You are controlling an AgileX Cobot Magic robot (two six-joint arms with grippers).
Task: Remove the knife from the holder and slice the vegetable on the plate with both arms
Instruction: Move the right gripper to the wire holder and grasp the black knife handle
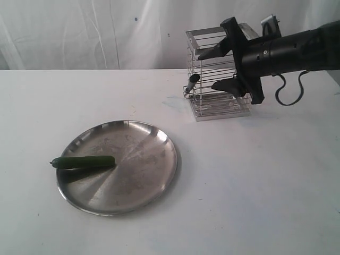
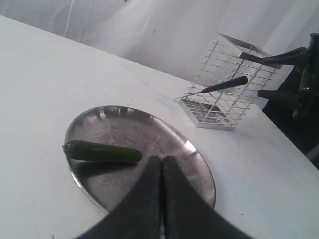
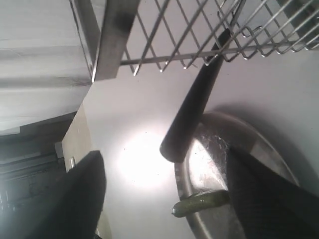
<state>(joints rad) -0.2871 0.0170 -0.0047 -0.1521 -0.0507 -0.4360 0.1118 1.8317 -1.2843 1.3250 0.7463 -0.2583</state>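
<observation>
The dark green vegetable lies on the left part of the steel plate. The wire holder stands at the back, and the knife's black handle sticks out of its left side. My right gripper is open at the holder, one finger above the handle and one below, touching nothing. In the right wrist view the knife handle points out between the spread fingers. My left gripper is shut and empty, held back short of the plate. It is out of the exterior view.
The white table runs back to a white curtain behind the holder. A cable loop hangs under the right arm. Bare tabletop lies between the plate and the holder.
</observation>
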